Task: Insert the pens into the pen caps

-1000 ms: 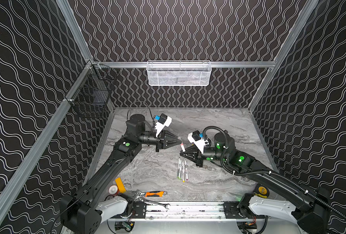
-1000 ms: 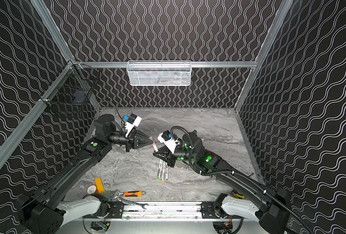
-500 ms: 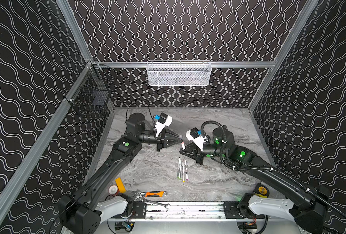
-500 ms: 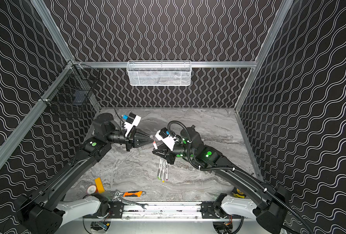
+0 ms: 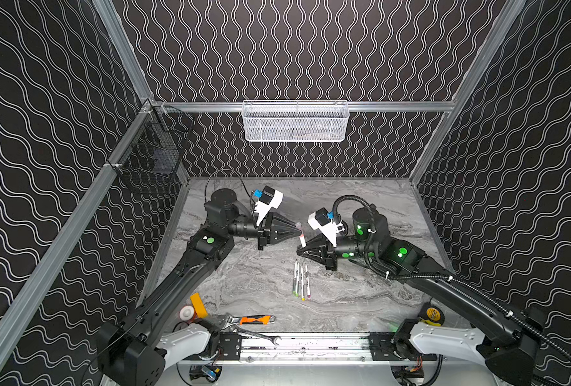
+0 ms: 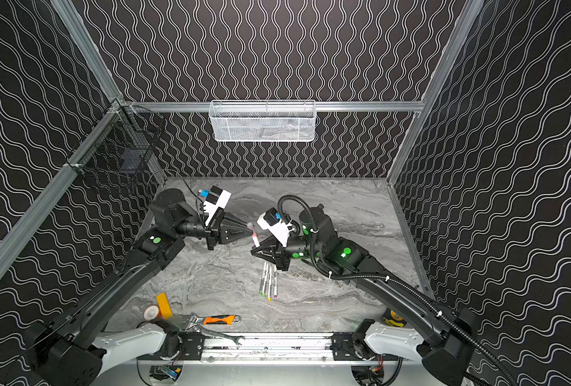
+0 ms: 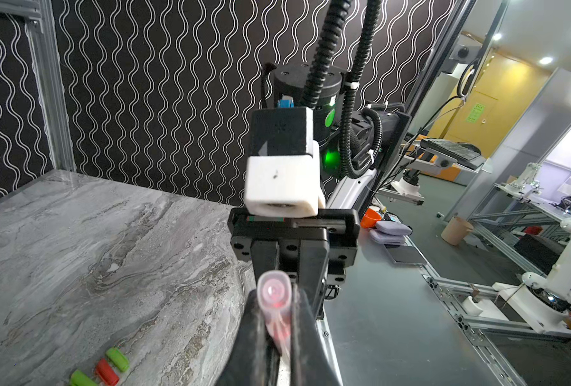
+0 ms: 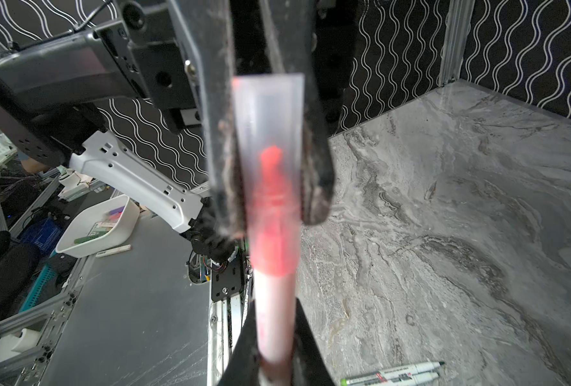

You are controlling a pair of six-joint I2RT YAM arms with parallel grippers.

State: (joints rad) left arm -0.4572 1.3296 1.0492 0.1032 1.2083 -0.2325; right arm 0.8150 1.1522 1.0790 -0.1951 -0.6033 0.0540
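Translucent pink-red cap point(image 8: 269, 110): pinched between narrow jaws of left gripper point(image 7: 274, 320), held above table point(image 5: 361, 300) centre. Red-tipped pen point(image 8: 274, 310): clamped in right gripper point(image 8: 274, 337), nib end inside cap mouth, seating looks partial. Four spare pens point(image 5: 301, 280): side by side on marble, just beside right gripper's tip. Three loose caps point(image 7: 107, 371), two green, one red: on table, seen from left wrist only. Risk: off-axis push jams nib against cap wall; pen slides back through jaws; cap twists free, drops, rolls.

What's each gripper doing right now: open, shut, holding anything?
Left gripper: shut on the translucent pink cap.
Right gripper: shut on the red-tipped pen, whose tip sits inside that cap.
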